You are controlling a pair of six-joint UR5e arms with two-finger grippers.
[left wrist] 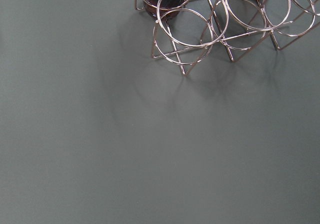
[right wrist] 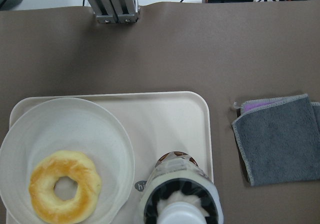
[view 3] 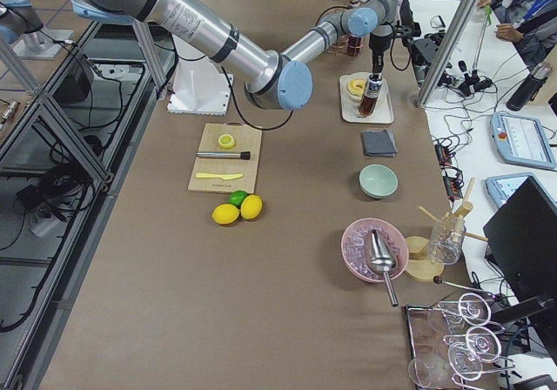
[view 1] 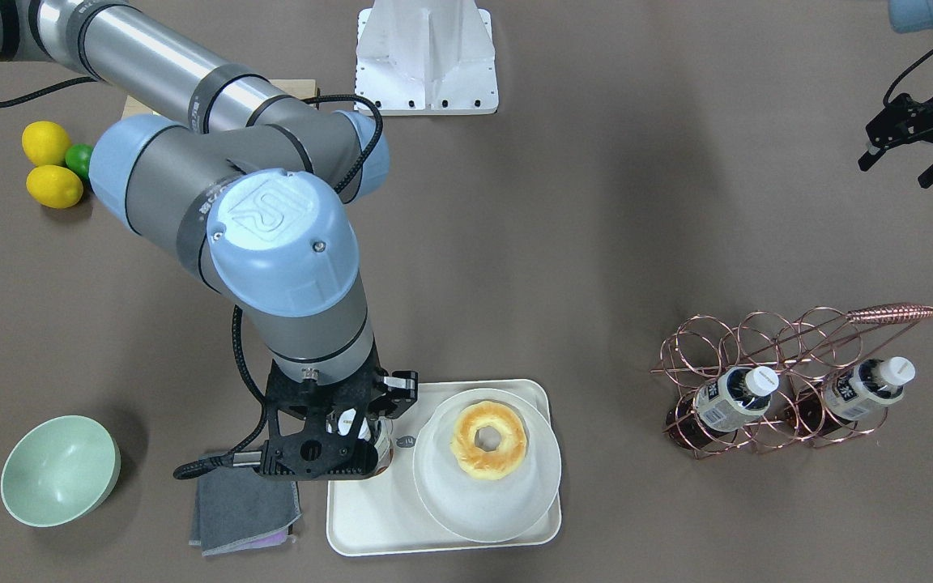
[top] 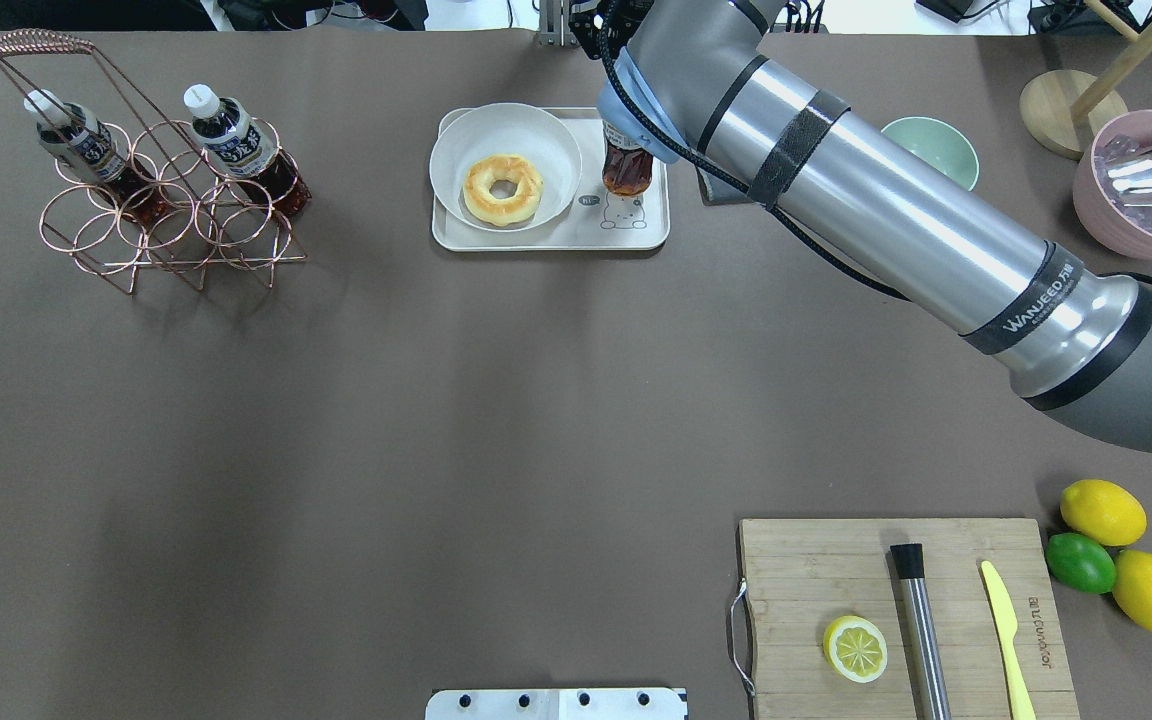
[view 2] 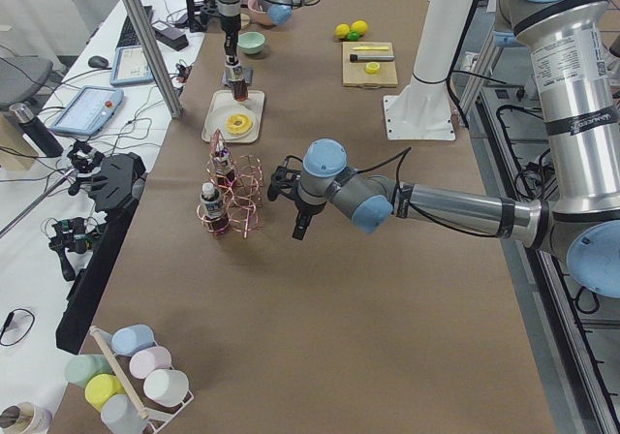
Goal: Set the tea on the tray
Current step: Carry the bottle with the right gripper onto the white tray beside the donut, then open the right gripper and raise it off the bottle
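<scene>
The tea bottle [top: 627,170] stands upright on the near right part of the cream tray [top: 551,236], by its line-drawn bear. My right gripper [view 1: 343,437] is shut on the bottle's neck from above. The right wrist view looks straight down on the bottle [right wrist: 177,196] and the tray [right wrist: 165,114]. Two alike bottles [top: 86,150] [top: 236,140] stand in a copper wire rack [top: 166,235] at the far left. My left gripper [view 1: 912,162] is open and empty, in the air on the robot's side of the rack.
A round white plate [top: 546,135] with a doughnut [top: 503,188] fills the tray's left part. A grey cloth [view 1: 244,506] and a green bowl [view 1: 60,470] lie right of the tray. The cutting board [top: 796,560], lemons [top: 1102,511] and lime are near the robot's right.
</scene>
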